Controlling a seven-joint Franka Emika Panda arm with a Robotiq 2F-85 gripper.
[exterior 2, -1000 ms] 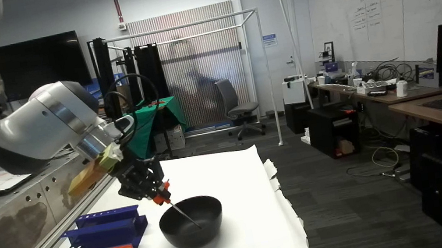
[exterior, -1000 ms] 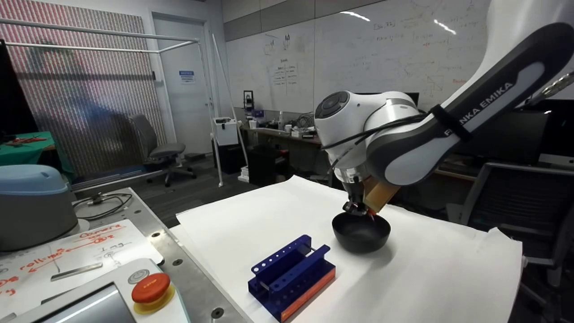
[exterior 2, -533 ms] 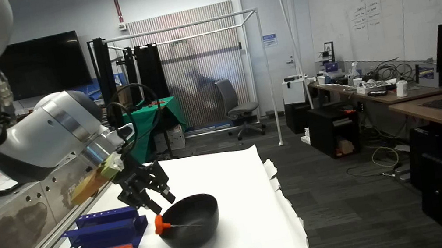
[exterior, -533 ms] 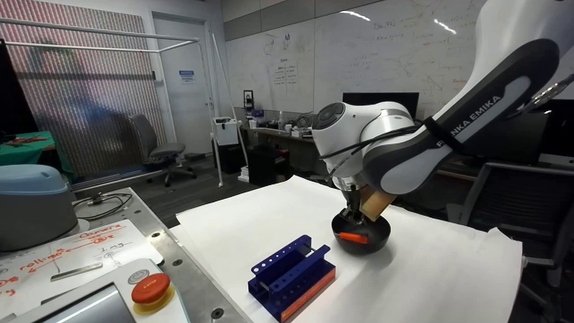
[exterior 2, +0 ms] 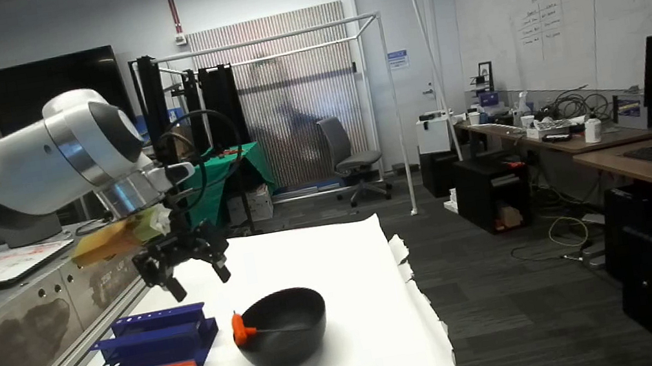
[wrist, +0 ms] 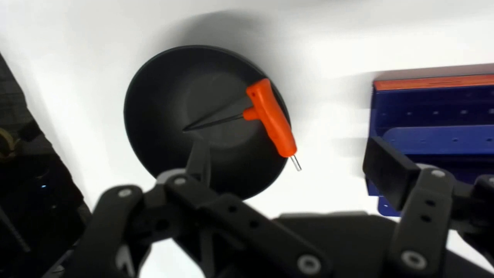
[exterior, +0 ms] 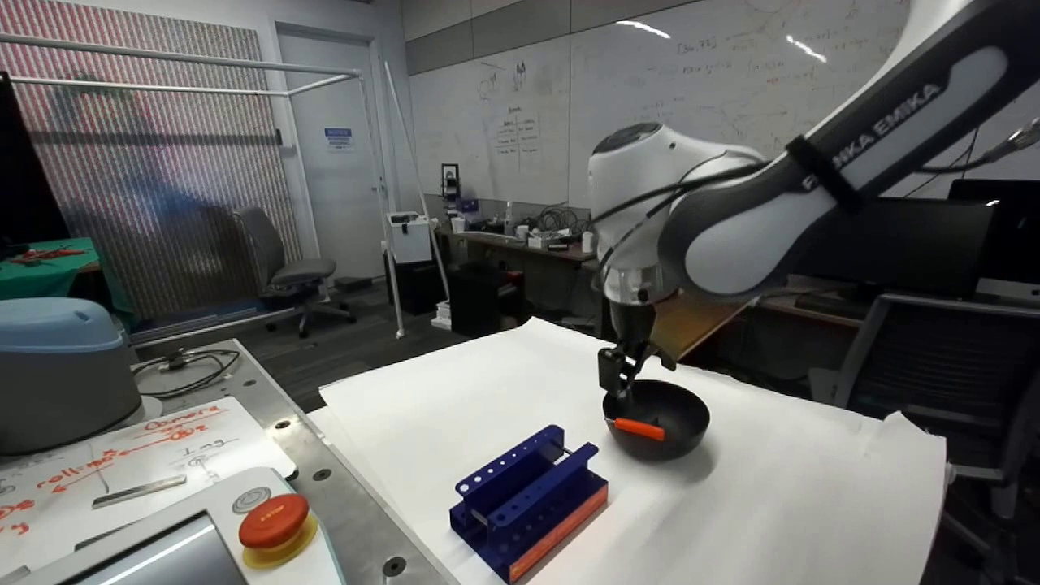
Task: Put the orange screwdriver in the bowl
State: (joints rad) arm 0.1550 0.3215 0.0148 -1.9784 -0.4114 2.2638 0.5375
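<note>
Screwdriver (wrist: 273, 117) rests in a round, smooth black bowl (wrist: 158, 112), its thin shaft slanting inside and T-shaped orange handle at the rim, while the hand (exterior 2: 200, 281), fingers spread, hangs above the papery white surface (exterior 2: 373, 313).

A blue rack (exterior 2: 153, 352) (one side orange-red) sits on a white sheet (exterior 2: 374, 319), a grey chair (exterior 2: 355, 160) beyond.

Both exterior views, set back, look over the white tabletop (exterior 2: 375, 326) to a far door (exterior 2: 406, 88); wrist view faces down from close above; all share bowl (exterior 2: 287, 349) and blue rack (exterior 2: 153, 350).
</note>
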